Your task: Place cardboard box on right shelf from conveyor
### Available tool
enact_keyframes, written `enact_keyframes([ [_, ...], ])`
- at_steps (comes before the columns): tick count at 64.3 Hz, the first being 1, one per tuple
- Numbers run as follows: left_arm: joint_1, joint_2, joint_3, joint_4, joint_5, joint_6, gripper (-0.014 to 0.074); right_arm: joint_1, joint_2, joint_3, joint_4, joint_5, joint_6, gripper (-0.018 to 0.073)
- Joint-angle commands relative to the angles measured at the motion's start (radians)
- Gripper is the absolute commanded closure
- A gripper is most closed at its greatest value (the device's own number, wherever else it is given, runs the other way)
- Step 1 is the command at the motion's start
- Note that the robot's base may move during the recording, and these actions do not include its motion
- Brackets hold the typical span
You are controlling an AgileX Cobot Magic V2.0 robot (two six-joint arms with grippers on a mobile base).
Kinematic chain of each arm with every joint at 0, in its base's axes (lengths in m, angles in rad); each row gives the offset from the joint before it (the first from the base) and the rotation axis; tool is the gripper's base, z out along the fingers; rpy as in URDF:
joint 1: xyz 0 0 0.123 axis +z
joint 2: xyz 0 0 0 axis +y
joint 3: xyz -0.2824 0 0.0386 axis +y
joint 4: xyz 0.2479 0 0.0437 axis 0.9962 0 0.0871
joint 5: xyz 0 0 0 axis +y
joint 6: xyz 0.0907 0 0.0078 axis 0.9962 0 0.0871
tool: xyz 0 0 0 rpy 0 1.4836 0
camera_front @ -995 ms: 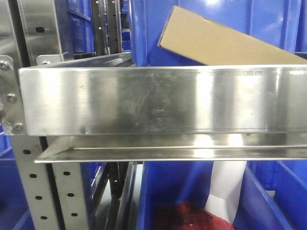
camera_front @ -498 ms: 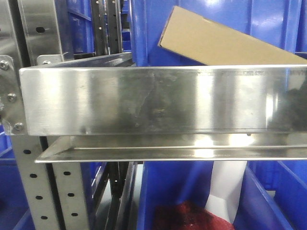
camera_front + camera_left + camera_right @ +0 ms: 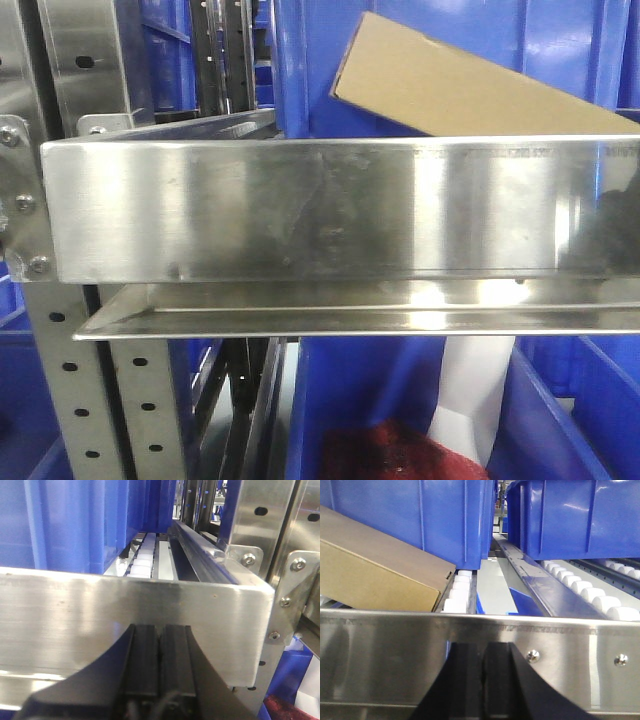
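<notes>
The tan cardboard box (image 3: pixel 450 85) lies tilted on the right shelf, behind its shiny steel front lip (image 3: pixel 300 205), leaning against a blue bin (image 3: pixel 420 25). In the right wrist view the cardboard box (image 3: pixel 375 572) rests at the left on white rollers (image 3: pixel 460 587), its near end behind the shelf lip (image 3: pixel 395 650). My right gripper (image 3: pixel 482 647) is shut and empty, low in front of that lip, apart from the box. My left gripper (image 3: pixel 160 630) is also shut on nothing, in front of a shelf lip (image 3: pixel 75 610). The conveyor is out of view.
Blue plastic bins (image 3: pixel 420 515) (image 3: pixel 580 515) stand on the roller lanes behind the lip. A perforated steel upright (image 3: pixel 80 390) stands at the left. Below the shelf a blue bin (image 3: pixel 560 420) holds red (image 3: pixel 390 455) and white items (image 3: pixel 470 395).
Almost nothing has moved. A dark reflection has grown at the right end of the shelf lip in the front view.
</notes>
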Motion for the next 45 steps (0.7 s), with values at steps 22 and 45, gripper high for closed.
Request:
enact_keyframes([
  [22,0.001,-0.012,-0.003,-0.005,-0.084,-0.005,0.0715,-0.008,-0.014,-0.003,0.006,-0.084,-0.008,0.0503],
  [45,0.001,-0.012,-0.003,-0.005,-0.084,-0.005,0.0715,-0.008,-0.014,-0.003,0.006,-0.084,-0.008,0.0503],
])
